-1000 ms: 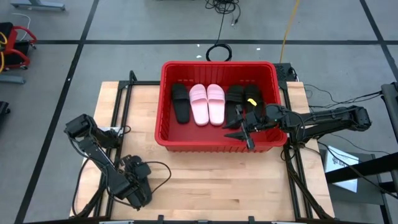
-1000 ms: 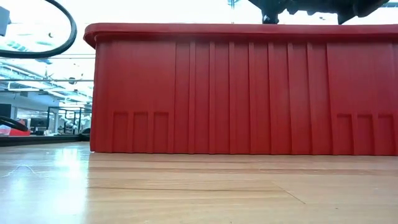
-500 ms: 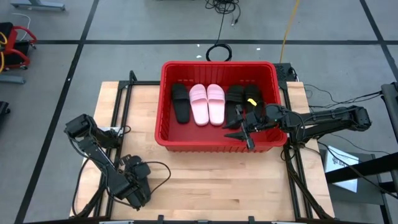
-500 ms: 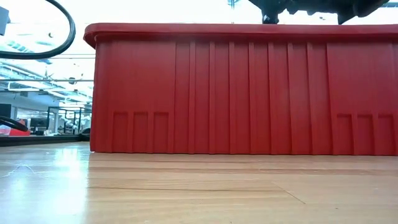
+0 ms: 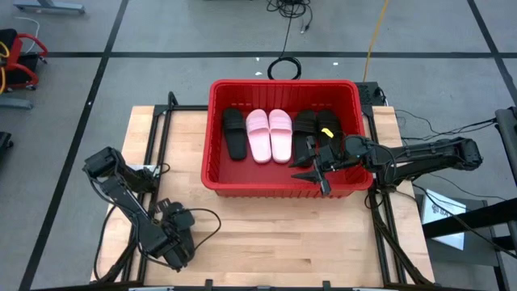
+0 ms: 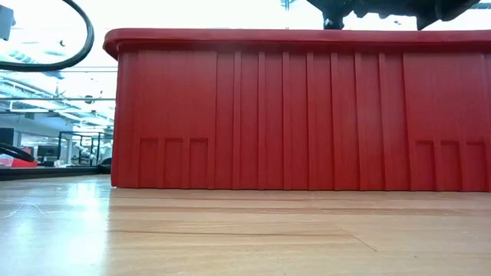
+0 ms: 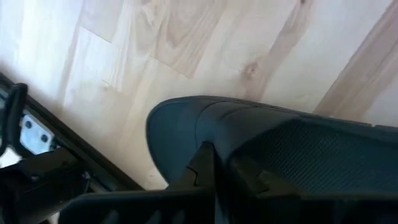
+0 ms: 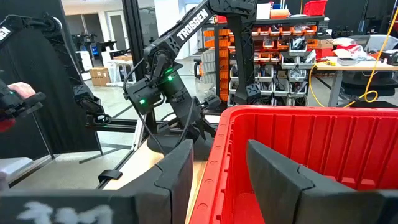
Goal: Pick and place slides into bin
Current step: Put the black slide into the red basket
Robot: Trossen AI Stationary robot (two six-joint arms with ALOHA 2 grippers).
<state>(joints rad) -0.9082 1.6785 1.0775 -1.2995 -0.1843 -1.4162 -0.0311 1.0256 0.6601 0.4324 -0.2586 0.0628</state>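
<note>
High view: large red ribbed plastic bin (image 5: 266,191) sits mid-table, toward the far side. Inside lie 5 visible slides: 3 black open-toe sandals (image 5: 234,133) and 2 pale pink sandals (image 5: 269,135). A 6th may hide under the right arm; cannot tell. Judged light, springy, slightly grippy, so best pinched across the wide strap.

Right gripper (image 5: 311,168) hovers over the bin's near right part, fingers apart and empty. Left gripper (image 5: 174,242) waits near left, pinched closed on a black slide's strap.

Only the right wrist view shows that finger gap. Low view shows just the bin's outer wall.
</note>
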